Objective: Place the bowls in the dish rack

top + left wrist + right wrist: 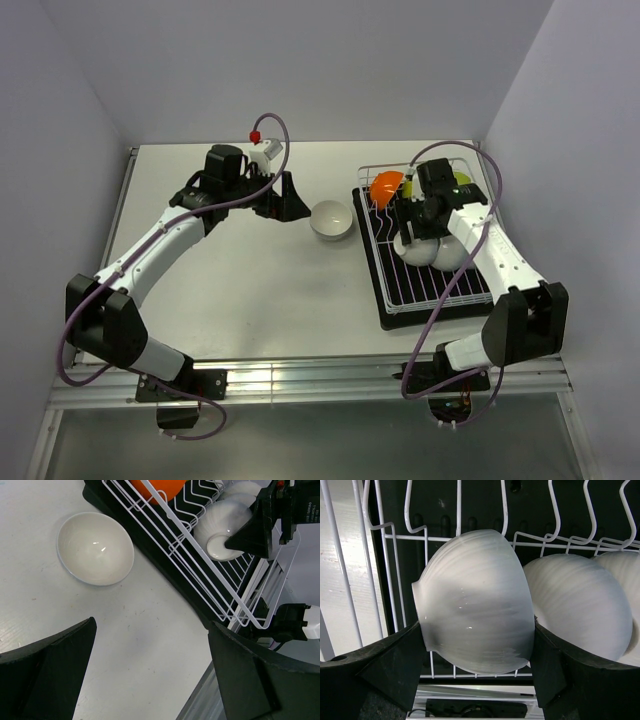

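A white bowl stands upright on the table; it also shows in the left wrist view. My left gripper is open and empty just left of it, its fingers wide apart over bare table. The dish rack holds an orange bowl, a lime green bowl and white bowls on edge. My right gripper is over the rack, shut on a white bowl tilted on its side, next to two racked white bowls.
The rack's white wire prongs rise behind the held bowl, over the black tray. The rack's near rim runs diagonally to the right of my left gripper. White walls close in the table at the back and both sides.
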Controlling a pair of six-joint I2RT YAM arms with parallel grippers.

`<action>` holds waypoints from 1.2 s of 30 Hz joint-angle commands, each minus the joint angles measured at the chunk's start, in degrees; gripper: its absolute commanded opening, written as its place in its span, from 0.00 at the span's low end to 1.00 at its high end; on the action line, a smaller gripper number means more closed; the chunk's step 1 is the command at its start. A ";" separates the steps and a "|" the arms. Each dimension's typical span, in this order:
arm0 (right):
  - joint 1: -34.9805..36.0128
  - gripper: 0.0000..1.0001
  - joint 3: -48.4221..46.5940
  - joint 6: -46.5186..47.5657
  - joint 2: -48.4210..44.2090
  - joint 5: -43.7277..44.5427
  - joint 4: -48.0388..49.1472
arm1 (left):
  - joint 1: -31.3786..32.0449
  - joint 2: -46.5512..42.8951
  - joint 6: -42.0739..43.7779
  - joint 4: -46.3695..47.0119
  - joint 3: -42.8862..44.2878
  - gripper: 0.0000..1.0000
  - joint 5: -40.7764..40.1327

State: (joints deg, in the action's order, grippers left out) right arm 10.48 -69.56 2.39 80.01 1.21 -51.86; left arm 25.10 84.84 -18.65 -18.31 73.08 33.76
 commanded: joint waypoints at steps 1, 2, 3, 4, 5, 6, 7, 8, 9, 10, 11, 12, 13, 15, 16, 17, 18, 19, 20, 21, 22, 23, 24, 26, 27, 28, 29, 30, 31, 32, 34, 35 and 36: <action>0.86 0.14 -3.30 0.33 1.37 0.63 2.90 | 0.12 -0.29 1.25 0.90 1.89 1.00 0.17; 1.03 0.18 -3.56 0.42 1.47 0.72 2.90 | 0.12 -0.20 1.25 0.90 1.89 1.00 0.25; 1.12 0.21 -3.65 0.42 1.99 1.07 2.81 | 0.21 -0.20 1.34 0.82 1.89 1.00 0.17; 1.21 0.22 -3.57 0.51 2.08 1.25 2.90 | 0.12 -0.20 1.34 0.73 1.98 1.00 0.17; 1.30 0.23 -3.48 0.51 2.26 1.33 2.90 | 0.21 -0.20 1.43 0.73 1.98 0.99 0.25; 1.30 0.24 -3.48 0.59 2.61 1.51 2.90 | 0.12 -0.11 1.52 0.73 1.89 0.99 0.26; 1.30 0.28 -3.65 0.68 2.78 1.86 2.73 | 0.12 -0.11 1.60 0.73 1.89 0.99 0.17; 1.30 0.36 -3.83 0.68 2.87 2.12 2.72 | 0.12 -0.02 1.60 0.64 1.81 0.99 0.08; 1.30 0.38 -3.83 0.86 2.96 2.47 2.72 | 0.12 -0.02 1.78 0.47 1.80 1.00 0.08; 1.30 0.42 -4.00 0.95 2.96 2.65 2.72 | 0.12 -0.02 1.87 0.38 1.80 1.00 0.17; 1.30 0.51 -4.00 0.95 2.87 2.74 2.64 | 0.12 -0.02 1.95 0.29 1.80 0.99 -0.01; 1.30 0.57 -4.09 1.12 2.87 2.92 2.72 | 0.12 -0.02 2.04 0.20 1.80 1.00 -0.01; 1.21 0.65 -4.35 1.21 2.87 3.35 2.64 | 0.12 -0.11 2.22 0.20 1.72 0.99 -0.18; 1.30 0.78 -4.44 1.47 2.70 3.71 2.64 | 0.12 -0.20 2.13 0.11 1.72 1.00 -0.36; 1.30 0.82 -4.53 1.47 2.52 3.97 2.64 | 0.12 -0.11 2.13 0.02 1.72 1.00 -0.53; 1.21 0.85 -4.53 1.47 2.26 4.06 2.64 | 0.12 -0.11 2.13 -0.15 1.80 0.99 -0.62; 1.21 0.91 -4.53 1.65 2.17 4.06 2.72 | 0.03 -0.11 2.04 -0.15 1.80 0.99 -0.71; 1.21 0.93 -4.62 1.74 2.00 4.23 2.72 | 0.12 -0.11 2.04 -0.06 1.80 0.99 -0.89; 1.30 0.93 -4.71 1.74 1.82 4.32 2.64 | 0.12 -0.11 2.04 -0.15 1.80 0.99 -0.97; 1.21 0.94 -4.79 1.91 1.56 4.41 2.72 | 0.03 -0.11 2.04 -0.15 1.80 0.99 -1.06; 1.21 0.95 -4.80 2.09 1.47 4.59 2.81 | 0.03 -0.02 1.96 -0.15 1.80 0.99 -1.15; 1.21 0.95 -4.97 2.18 1.29 4.94 2.90 | 0.03 0.06 1.96 -0.15 1.80 0.99 -1.41; 1.21 0.96 -4.97 2.44 1.12 5.03 2.90 | 0.12 0.15 2.04 -0.15 1.89 0.99 -1.68; 1.03 0.97 -5.15 2.88 0.68 5.38 2.99 | 0.12 0.59 2.04 -0.15 1.98 0.99 -2.20; 0.95 0.98 -5.15 3.05 0.68 5.64 2.90 | 0.12 0.77 1.96 -0.24 2.07 1.00 -3.25; 0.77 0.98 -5.15 3.14 0.50 5.90 2.99 | 0.12 1.29 1.96 -0.33 2.24 1.00 -3.69; 0.60 0.98 -5.06 3.40 0.33 6.34 3.08 | 0.03 1.56 1.96 -0.50 2.33 0.99 -3.96; 0.51 0.98 -4.97 3.93 0.06 6.61 3.16 | 0.12 1.91 2.04 -0.68 2.59 1.00 -4.31; 0.24 0.98 -4.80 4.28 -0.11 6.87 3.43 | 0.12 2.26 1.87 -0.59 2.60 0.99 -4.23; 0.16 0.98 -4.71 4.72 -0.38 7.13 3.43 | 0.12 2.35 1.69 -0.59 2.60 0.99 -4.23; -0.11 0.98 -4.53 5.16 -0.64 6.96 3.43 | 0.12 2.70 1.60 -0.59 2.86 1.00 -3.96; -0.20 0.98 -4.36 5.60 -0.90 6.96 3.51 | 0.03 2.79 1.69 -0.59 2.86 0.99 -3.96; -0.20 0.99 -4.01 5.87 -1.08 6.87 3.52 | 0.12 2.88 1.69 -0.59 2.95 1.00 -3.96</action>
State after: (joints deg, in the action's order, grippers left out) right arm 11.51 -71.99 5.89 81.49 4.14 -50.57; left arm 25.10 87.64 -17.65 -18.81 73.21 30.24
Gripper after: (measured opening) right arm 0.983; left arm 0.995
